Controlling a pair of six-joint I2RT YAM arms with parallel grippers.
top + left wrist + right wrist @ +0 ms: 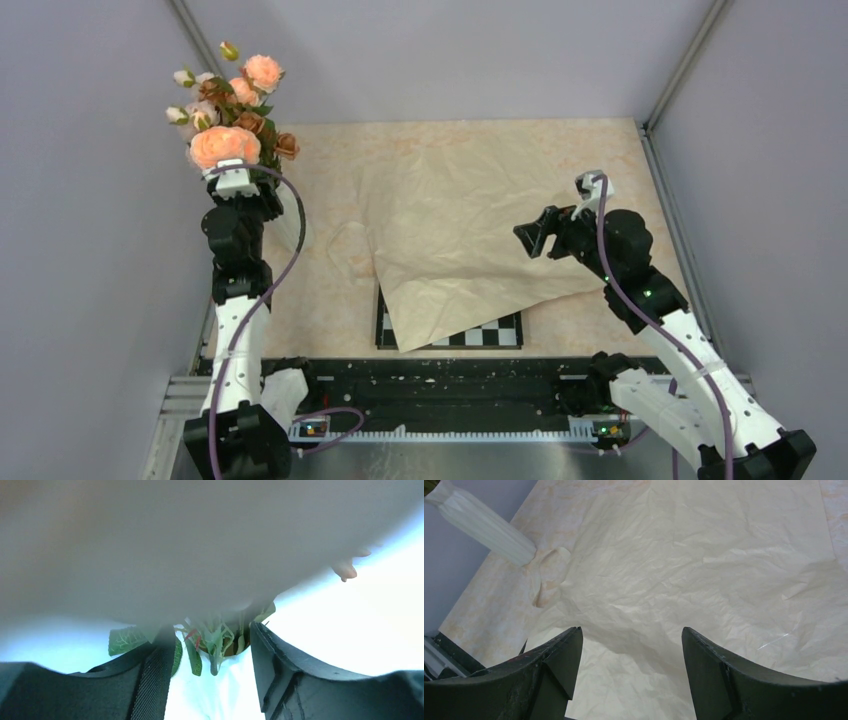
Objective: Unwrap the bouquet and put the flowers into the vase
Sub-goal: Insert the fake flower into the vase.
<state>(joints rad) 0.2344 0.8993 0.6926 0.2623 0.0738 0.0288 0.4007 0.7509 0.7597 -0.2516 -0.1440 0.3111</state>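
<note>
The flowers (pixel 232 110), peach and pink roses with green leaves, stand upright at the far left. In the left wrist view their stems and leaves (pixel 215 647) run down into the white vase (pixel 220 692). My left gripper (pixel 210 630) is open around the stems just above the rim, with a gap on each side. Most of the vase (pixel 293 220) shows to the right of the left gripper. The ribbed vase (pixel 484 527) also shows in the right wrist view. The bouquet's beige wrapping paper (pixel 470 225) lies spread flat. My right gripper (pixel 535 238) hovers open above the paper (pixel 704 565), holding nothing.
A black-and-white checkerboard (pixel 480 335) pokes out from under the paper's near edge. Grey walls close in the marbled table (pixel 330 290) on the left, back and right. A curl of cream ribbon (pixel 546 575) lies by the vase's foot.
</note>
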